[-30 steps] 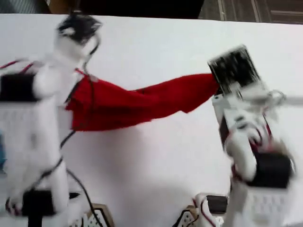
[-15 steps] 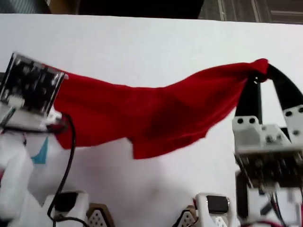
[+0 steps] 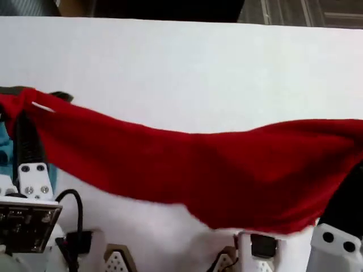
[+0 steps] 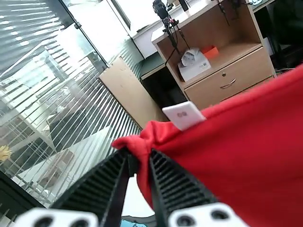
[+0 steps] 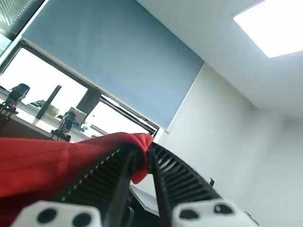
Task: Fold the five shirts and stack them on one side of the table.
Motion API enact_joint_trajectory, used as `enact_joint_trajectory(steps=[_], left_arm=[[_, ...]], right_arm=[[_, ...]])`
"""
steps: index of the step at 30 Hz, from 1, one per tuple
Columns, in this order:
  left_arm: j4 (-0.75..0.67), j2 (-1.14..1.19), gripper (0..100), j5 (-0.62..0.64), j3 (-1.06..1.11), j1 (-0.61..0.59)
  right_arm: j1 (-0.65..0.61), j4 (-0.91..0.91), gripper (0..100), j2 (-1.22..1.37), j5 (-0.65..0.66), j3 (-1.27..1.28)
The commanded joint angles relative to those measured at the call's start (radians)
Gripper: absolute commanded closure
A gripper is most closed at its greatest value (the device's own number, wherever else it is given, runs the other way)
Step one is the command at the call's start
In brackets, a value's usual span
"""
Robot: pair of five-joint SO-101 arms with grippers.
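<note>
A red shirt hangs stretched out wide above the white table, held up at both ends. At the left end my left gripper is shut on a bunched corner of the shirt, beside its white label. The shirt's other end runs off the right side of the high view, where part of my right arm shows below it. The right wrist view has my right gripper shut on a red fold of the shirt, pointing up at the ceiling.
Both arm bases stand along the table's near edge with black cables. A bit of blue cloth shows at the left edge. Beyond the table stand a wooden desk and glass walls.
Both arms have pulled further apart, stretching the red shirt out wider between them. The left end moved to the left edge, the right end off the right side.
</note>
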Motion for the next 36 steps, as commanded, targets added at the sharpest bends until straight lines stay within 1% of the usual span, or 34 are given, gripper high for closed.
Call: enact_joint_trajectory(steps=[1, 5, 9, 10, 14, 19, 22, 24, 27, 32, 34, 36], left_arm=[[-0.02, -0.002, 98, 0.009, -0.005, -0.008], [0.041, -0.002, 98, 0.011, -0.005, -0.008], [0.178, -0.005, 98, 0.011, -0.005, -0.008], [0.192, -0.006, 98, 0.012, -0.001, -0.011], [0.155, -0.092, 98, 0.011, 0.081, -0.092], [0.14, -0.218, 98, 0.011, 0.354, -0.101], [0.086, -0.333, 98, 0.011, 0.469, -0.101], [0.071, -0.402, 98, 0.011, 0.503, -0.101], [0.092, -0.471, 98, 0.005, 0.515, -0.101], [0.127, -0.486, 98, 0.009, 0.507, -0.101], [0.109, -0.482, 98, 0.009, 0.518, -0.101], [0.041, -0.471, 98, 0.009, 0.567, -0.101]], right_arm=[[0.018, 0.018, 97.9, 0.048, 0.008, -0.008], [0.018, 0.099, 97.9, 0.03, -0.021, -0.011], [0.018, 0.15, 97.9, 0.005, -0.032, -0.012], [0.018, 0.159, 97.9, -0.001, -0.032, -0.012], [0.018, 0.16, 97.9, -0.025, -0.032, -0.014], [0.018, 0.16, 97.9, -0.039, -0.032, -0.014], [0.018, 0.189, 97.9, -0.045, -0.038, -0.023], [0.016, 0.229, 97.9, -0.067, -0.04, -0.046], [0.016, 0.257, 97.9, -0.101, -0.035, -0.072], [0.018, 0.254, 97.9, -0.13, -0.032, -0.075], [0.018, 0.249, 97.9, -0.111, -0.035, -0.063], [0.016, 0.242, 97.9, -0.061, -0.041, -0.021]])
